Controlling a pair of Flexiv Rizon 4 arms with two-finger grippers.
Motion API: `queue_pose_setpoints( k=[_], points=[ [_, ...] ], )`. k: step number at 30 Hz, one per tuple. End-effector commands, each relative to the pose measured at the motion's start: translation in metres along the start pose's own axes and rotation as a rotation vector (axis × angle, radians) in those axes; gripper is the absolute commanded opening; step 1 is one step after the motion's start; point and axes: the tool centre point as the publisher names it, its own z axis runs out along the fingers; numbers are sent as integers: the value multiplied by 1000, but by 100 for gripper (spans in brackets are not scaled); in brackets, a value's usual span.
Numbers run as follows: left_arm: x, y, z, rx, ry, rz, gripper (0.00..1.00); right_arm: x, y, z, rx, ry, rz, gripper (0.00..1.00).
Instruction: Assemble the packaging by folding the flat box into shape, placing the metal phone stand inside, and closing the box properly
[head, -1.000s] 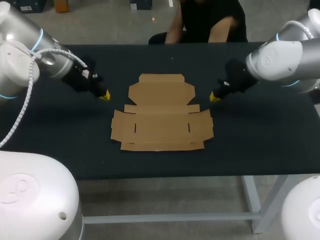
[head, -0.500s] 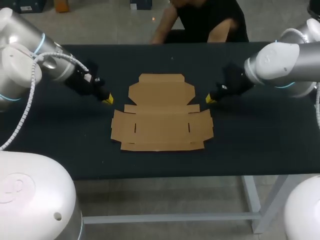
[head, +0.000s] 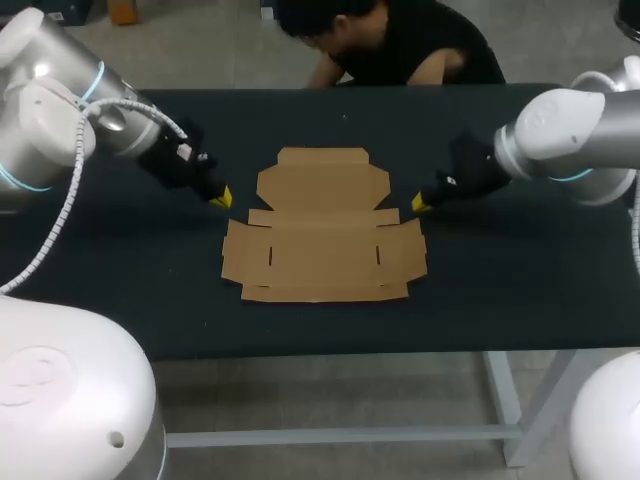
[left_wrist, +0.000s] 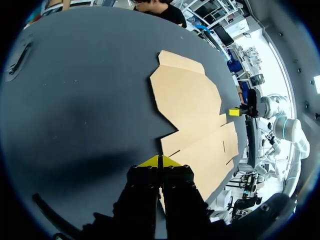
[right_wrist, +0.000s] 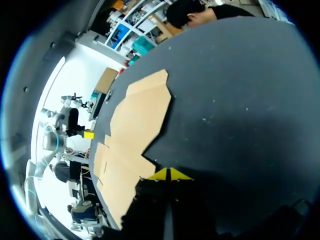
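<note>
A flat, unfolded cardboard box (head: 322, 235) lies in the middle of a black table (head: 520, 290). All its panels lie flat, with the narrower lid flap toward the far edge and the wide panel toward the near edge. Tabletop shows on every side of it, broadest toward the left and right edges. The left gripper (head: 222, 197) sits low just beside the box's left side, its yellow tips pressed together, grasping nothing. The right gripper (head: 420, 203) mirrors it just beside the box's right side, likewise clenched on nothing. Whether either touches the cardboard cannot be told.
</note>
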Motion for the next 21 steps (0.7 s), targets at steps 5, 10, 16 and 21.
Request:
queue_pose_setpoints(
  k=[5, 10, 16, 21],
  points=[
    [-11, 1, 11, 15, 51, 11, 0, -6, 6, 10, 17, 40, -22, 0],
    [-12, -2, 20, 12, 70, 15, 0, -2, 5, 15, 33, 55, -65, 0],
    [-13, -4, 27, 1, 86, 17, 0, 1, 5, 21, 59, 74, -76, 0],
    [-13, -6, 32, -3, 103, 22, 0, 0, 3, 22, 71, 97, -87, 0]
  ],
)
